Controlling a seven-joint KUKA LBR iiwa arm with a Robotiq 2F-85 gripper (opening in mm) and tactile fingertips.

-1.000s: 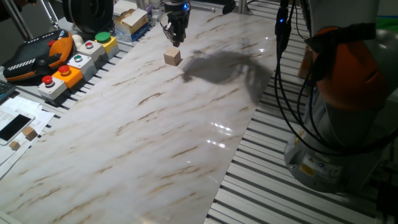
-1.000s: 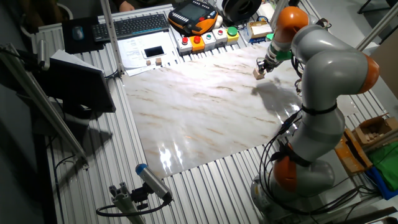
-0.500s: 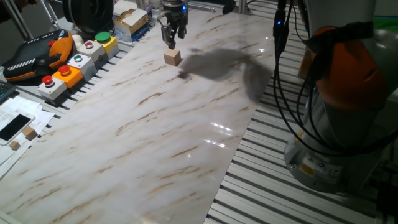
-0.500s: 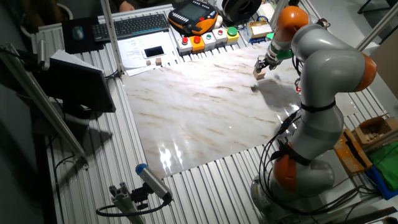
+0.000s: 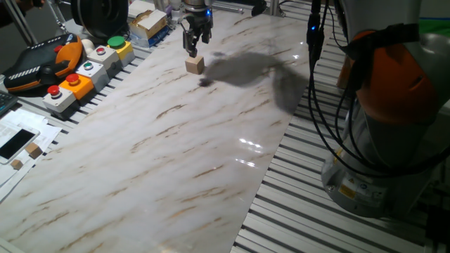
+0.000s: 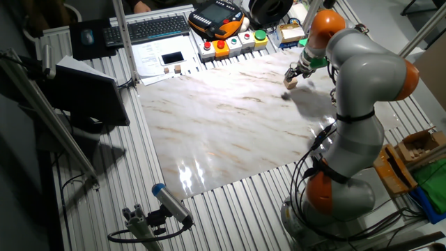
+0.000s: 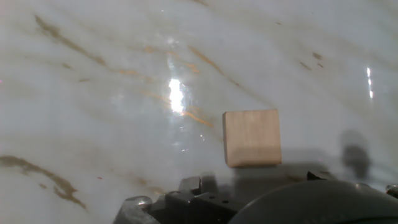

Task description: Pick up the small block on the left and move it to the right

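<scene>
the small block (image 5: 195,65) is sitting flat on the marble-look tabletop (image 5: 176,154), a plain light-tan wooden cube with faint grain and no markings (the hand view shows its top face square-on (image 7: 251,137)). the gripper (image 5: 192,48) is hovering just above it toward 11 o'clock, not touching, with the fingers apart and nothing between them. in the other fixed view the block (image 6: 290,81) is lying near the table's far-right corner, close to the edge by the button boxes (image 6: 233,43). lots of bare slab is stretching toward 7 o'clock in that view. glare is bouncing off the glossy surface. a tinier tan cube (image 5: 33,150) is resting by the phone (image 5: 15,143) and papers (image 6: 150,56), well apart.
</scene>
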